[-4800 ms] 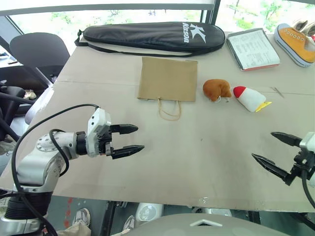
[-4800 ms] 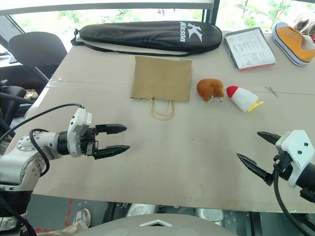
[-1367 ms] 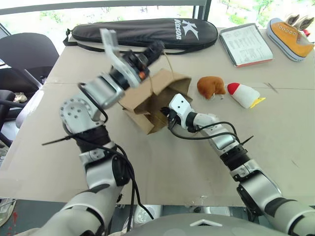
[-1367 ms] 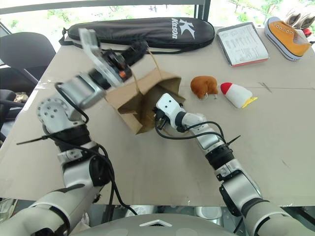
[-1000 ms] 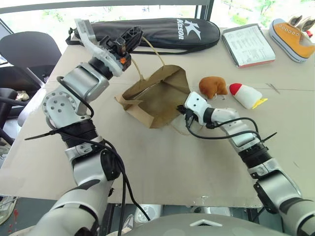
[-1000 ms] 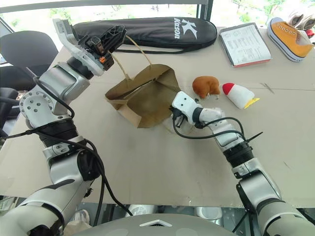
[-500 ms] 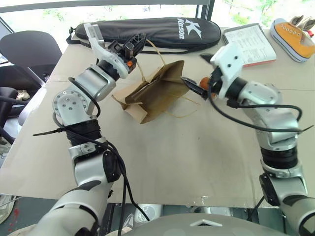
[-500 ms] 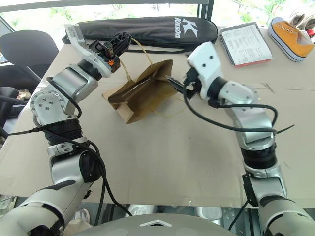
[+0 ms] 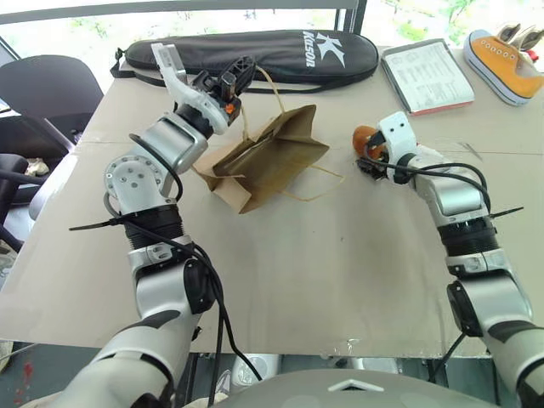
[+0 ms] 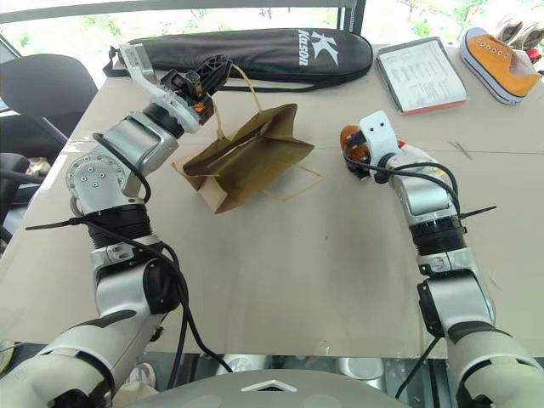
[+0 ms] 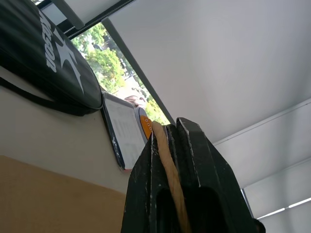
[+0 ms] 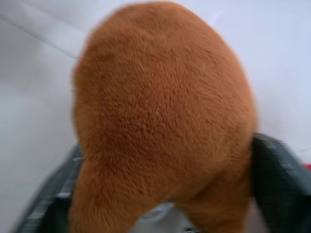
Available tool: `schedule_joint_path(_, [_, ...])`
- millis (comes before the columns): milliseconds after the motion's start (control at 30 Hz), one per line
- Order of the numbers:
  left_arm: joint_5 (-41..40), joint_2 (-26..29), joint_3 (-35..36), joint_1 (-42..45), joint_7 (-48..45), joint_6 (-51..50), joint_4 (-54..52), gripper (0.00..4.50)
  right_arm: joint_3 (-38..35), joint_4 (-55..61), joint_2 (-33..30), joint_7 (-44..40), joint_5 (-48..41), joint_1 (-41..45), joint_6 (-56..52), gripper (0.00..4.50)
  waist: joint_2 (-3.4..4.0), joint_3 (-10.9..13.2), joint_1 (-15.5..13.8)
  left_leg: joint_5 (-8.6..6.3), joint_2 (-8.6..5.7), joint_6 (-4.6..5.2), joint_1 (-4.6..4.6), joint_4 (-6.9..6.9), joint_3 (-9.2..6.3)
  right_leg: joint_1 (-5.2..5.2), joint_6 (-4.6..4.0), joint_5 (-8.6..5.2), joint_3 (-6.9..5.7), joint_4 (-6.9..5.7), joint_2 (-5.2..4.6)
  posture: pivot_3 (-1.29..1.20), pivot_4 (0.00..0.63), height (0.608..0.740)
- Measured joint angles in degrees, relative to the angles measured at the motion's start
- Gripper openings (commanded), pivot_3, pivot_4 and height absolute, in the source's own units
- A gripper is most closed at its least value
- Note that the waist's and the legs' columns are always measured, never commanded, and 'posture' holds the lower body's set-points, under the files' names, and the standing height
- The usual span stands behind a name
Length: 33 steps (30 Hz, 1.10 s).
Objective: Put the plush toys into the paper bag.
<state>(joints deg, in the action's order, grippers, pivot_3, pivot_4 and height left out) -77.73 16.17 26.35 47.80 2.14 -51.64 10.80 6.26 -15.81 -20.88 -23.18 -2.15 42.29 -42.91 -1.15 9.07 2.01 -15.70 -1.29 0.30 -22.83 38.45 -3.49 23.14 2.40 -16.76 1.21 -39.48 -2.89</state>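
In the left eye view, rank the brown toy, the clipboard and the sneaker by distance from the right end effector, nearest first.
1. Brown toy: right at the right end effector, between its fingers.
2. Clipboard: farther back on the table, slightly to the right.
3. Sneaker: far right corner, beyond the clipboard.

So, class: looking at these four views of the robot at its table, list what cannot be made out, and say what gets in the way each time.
- White plush toy: head views, hidden behind the right arm.
- Right pincer grip on the brown plush toy: right wrist view, the toy covers the fingers and the picture is blurred.
- Paper bag inside: head views, its sides hide part of it.
- Papers text: too small.
- Orange sneaker: cut by the edge.
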Motion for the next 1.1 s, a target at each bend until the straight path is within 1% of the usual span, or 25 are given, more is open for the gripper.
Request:
schedule_joint_path(33, [0.01, -0.01, 0.06, 0.01, -0.14, 0.10, 0.01, 0.00, 0.00, 0.04, -0.30, -0.13, 0.12, -0.37, 0.82, 2.22, 0.00, 0.00, 0.04, 0.00, 0.00, 0.00, 0.00, 0.00, -0.01, 0.00, 0.00, 0.00, 0.00, -0.02, 0.00, 0.00, 0.150, 0.740])
schedule_joint_path(100, [0.07, -0.10, 0.14, 0.01, -0.44, 0.61, 0.03, 0.00, -0.05, 1.31, -1.06, -0.60, 0.14, -1.83, 3.38, 1.25, 0.00, 0.00, 0.09, 0.00, 0.00, 0.00, 0.00, -0.01, -0.02, 0.01, 0.00, 0.00, 0.00, -0.03, 0.00, 0.00, 0.150, 0.740])
schedule_joint_path(133, [0.07, -0.31, 0.18, 0.03, -0.47, 0.93, 0.04, 0.00, -0.56, 2.87, -1.19, -0.89, -0.15, -3.05, 4.84, 0.99, 0.00, 0.00, 0.09, 0.00, 0.00, 0.00, -0.01, -0.01, -0.02, 0.01, 0.00, 0.00, 0.00, -0.03, 0.00, 0.00, 0.150, 0.740])
schedule_joint_path(167, [0.07, -0.49, 0.23, 0.03, -0.52, 1.00, 0.07, 0.00, -1.03, 4.83, -1.11, -1.19, -0.69, -4.13, 5.96, 0.35, 0.00, 0.00, 0.09, 0.00, 0.01, 0.00, -0.02, -0.01, -0.03, 0.01, 0.00, 0.00, 0.00, -0.04, 0.00, 0.00, 0.150, 0.740])
schedule_joint_path(200, [0.06, -0.88, 0.14, 0.03, -0.57, 1.09, 0.07, 0.00, -1.61, 7.62, -0.95, -1.62, -1.40, -5.36, 7.40, 0.02, 0.00, 0.01, 0.17, 0.00, 0.01, 0.00, -0.04, -0.01, -0.02, 0.03, 0.00, 0.00, 0.01, -0.04, 0.00, 0.00, 0.150, 0.740])
schedule_joint_path(267, [0.04, -1.26, 0.09, 0.04, -0.59, 1.09, 0.10, 0.00, -1.75, 13.13, -1.65, -2.97, -2.06, -7.11, 9.24, 0.02, 0.00, 0.01, 0.19, 0.00, 0.01, 0.00, -0.06, -0.01, -0.02, 0.07, 0.00, 0.00, 0.02, -0.06, 0.00, 0.00, 0.150, 0.740])
schedule_joint_path(400, [0.01, -2.10, 0.07, 0.10, -0.40, 0.96, 0.11, 0.00, -1.40, 30.41, -5.17, -6.31, -3.36, -8.06, 8.98, 0.02, -0.01, 0.01, 0.18, 0.00, 0.03, 0.00, -0.06, 0.02, -0.02, 0.09, 0.01, 0.00, 0.02, -0.13, 0.02, 0.00, 0.150, 0.740])
schedule_joint_path(467, [-0.02, -2.44, 0.09, 0.10, -0.14, 0.91, 0.13, 0.00, 0.02, 34.73, -7.18, -7.60, -3.06, -7.63, 8.25, 0.02, -0.01, 0.01, 0.06, 0.00, 0.02, 0.00, -0.06, 0.04, -0.02, 0.09, 0.00, 0.00, 0.02, -0.13, 0.01, 0.00, 0.150, 0.740])
schedule_joint_path(533, [-0.06, -3.16, 0.07, 0.26, 0.32, 0.83, 0.18, 0.00, 1.69, 38.00, -7.66, -8.35, -3.05, -6.68, 6.31, 0.02, -0.01, 0.01, 0.05, 0.00, 0.02, 0.00, -0.06, 0.06, -0.01, 0.09, 0.01, 0.00, 0.04, -0.14, 0.01, 0.00, 0.150, 0.740])
schedule_joint_path(600, [-0.24, -3.97, 0.06, 0.55, 0.79, 0.76, 0.47, 0.00, 2.37, 38.63, -7.31, -8.43, -3.30, -5.03, 4.62, 0.02, -0.01, 0.01, 0.02, 0.00, 0.02, -0.01, -0.06, 0.08, -0.01, 0.09, 0.01, 0.00, 0.04, -0.15, 0.01, 0.00, 0.150, 0.740])
schedule_joint_path(767, [-1.46, -6.54, 0.07, 0.97, 2.89, 0.78, 0.83, 0.00, 0.56, 39.53, 2.17, -5.00, -7.35, 0.62, 1.69, 0.02, -0.02, 0.01, 0.07, 0.01, 0.04, -0.03, -0.07, 0.06, -0.04, 0.16, 0.00, 0.00, 0.03, -0.26, 0.01, 0.00, 0.150, 0.740])
schedule_joint_path(800, [-1.70, -6.79, 0.09, 0.97, 3.20, 0.80, 0.81, 0.00, 0.70, 39.52, 3.07, -4.54, -7.32, 0.84, 1.83, 0.02, -0.03, 0.01, 0.01, 0.01, 0.04, -0.03, -0.07, 0.05, -0.05, 0.16, 0.00, 0.00, 0.02, -0.26, 0.00, 0.00, 0.150, 0.740])
schedule_joint_path(933, [-3.49, -8.30, 0.49, 0.96, 5.27, 1.49, 0.26, 0.00, 3.18, 37.32, 6.43, -1.92, -6.23, -1.52, 3.85, 0.02, -0.05, 0.00, -0.12, 0.01, -0.01, -0.02, -0.09, 0.04, -0.03, 0.18, 0.00, 0.00, 0.03, -0.25, -0.04, 0.00, 0.150, 0.740])
schedule_joint_path(967, [-4.45, -9.07, 1.09, 0.96, 6.38, 2.18, -0.18, 0.00, 4.04, 36.48, 7.71, -0.76, -5.31, -3.69, 5.84, 0.02, -0.05, -0.01, -0.17, 0.01, -0.01, -0.03, -0.09, 0.04, -0.05, 0.18, 0.00, 0.00, 0.02, -0.26, -0.04, 0.00, 0.150, 0.740])
schedule_joint_path(1100, [-8.17, -10.41, 3.07, 0.97, 9.69, 4.64, -0.93, 0.00, 6.88, 33.22, 8.81, 1.09, -2.86, -10.04, 11.18, 0.02, -0.05, 0.00, -0.14, 0.01, 0.00, -0.03, -0.09, 0.05, 0.00, 0.19, 0.00, 0.00, 0.05, -0.27, -0.05, 0.00, 0.150, 0.740])
